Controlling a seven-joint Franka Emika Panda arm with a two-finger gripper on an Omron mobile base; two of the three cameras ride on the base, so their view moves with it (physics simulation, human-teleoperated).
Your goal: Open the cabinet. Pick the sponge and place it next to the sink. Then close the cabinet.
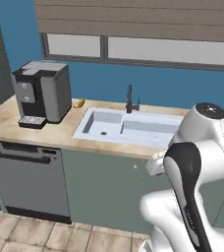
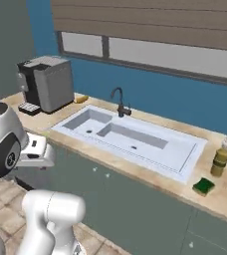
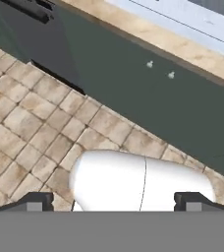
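Gripper (image 3: 114,199) spread wide, empty; sponge (image 2: 203,187) on table at sink's (image 2: 182,159) four o'clock, seemingly just apart.

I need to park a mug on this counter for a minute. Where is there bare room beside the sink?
Free: the counter strip before the sink, and the patch between the sink and the coffee machine. Crowded: the end right of the sink, where the sponge and a bottle stand close together.
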